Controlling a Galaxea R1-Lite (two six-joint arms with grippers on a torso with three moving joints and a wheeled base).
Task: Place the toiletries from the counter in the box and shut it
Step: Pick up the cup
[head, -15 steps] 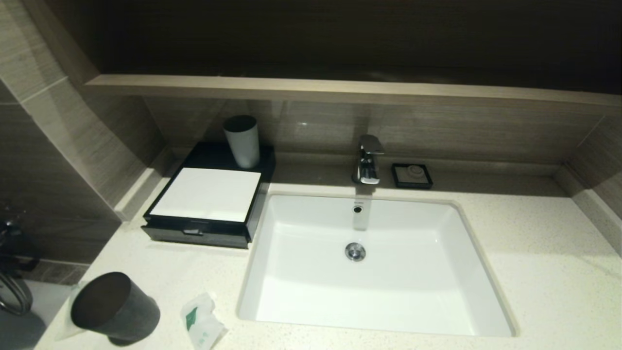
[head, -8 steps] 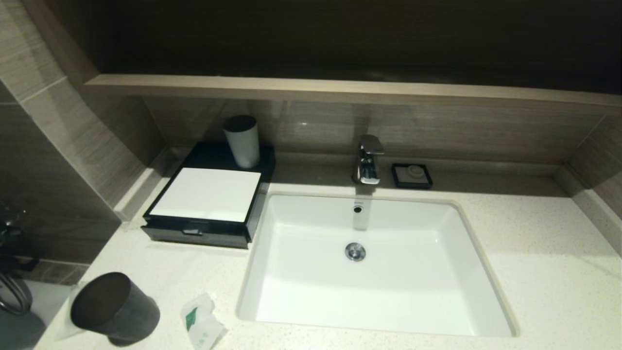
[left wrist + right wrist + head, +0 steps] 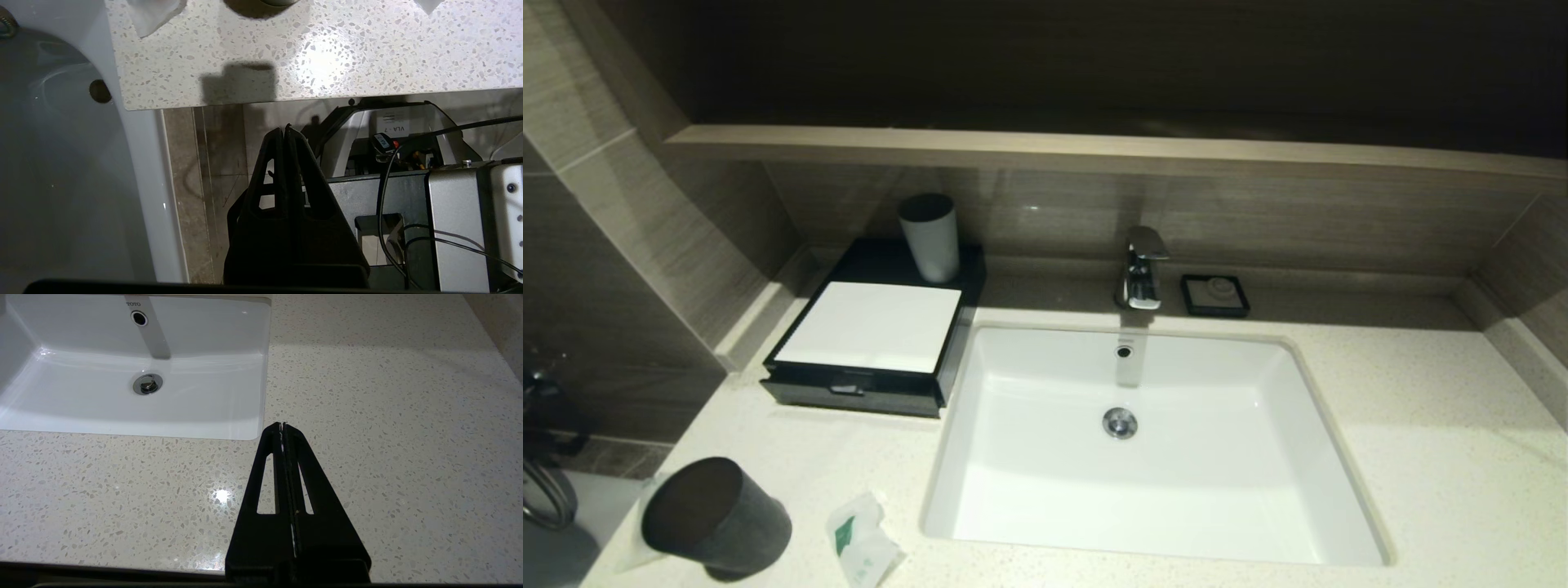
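A crinkly white sachet (image 3: 862, 543) with a green label, one of the toiletries, lies on the speckled counter (image 3: 1421, 425) near its front left edge. A second sachet (image 3: 644, 500) peeks out behind the dark cup. The black box (image 3: 968, 282) with its white top panel sits at the back left, its drawer front (image 3: 849, 394) facing me. My left gripper (image 3: 284, 127) is shut and empty, hanging just past the counter's front edge (image 3: 286, 87). My right gripper (image 3: 282, 424) is shut and empty, over the counter (image 3: 388, 416) right of the sink. Neither shows in the head view.
A dark grey cup (image 3: 715, 516) stands upright by the sachets. A white cup (image 3: 929, 237) stands on the box's back. The white sink basin (image 3: 1143, 457) fills the middle, with the faucet (image 3: 1142, 269) and a black soap dish (image 3: 1215, 295) behind it.
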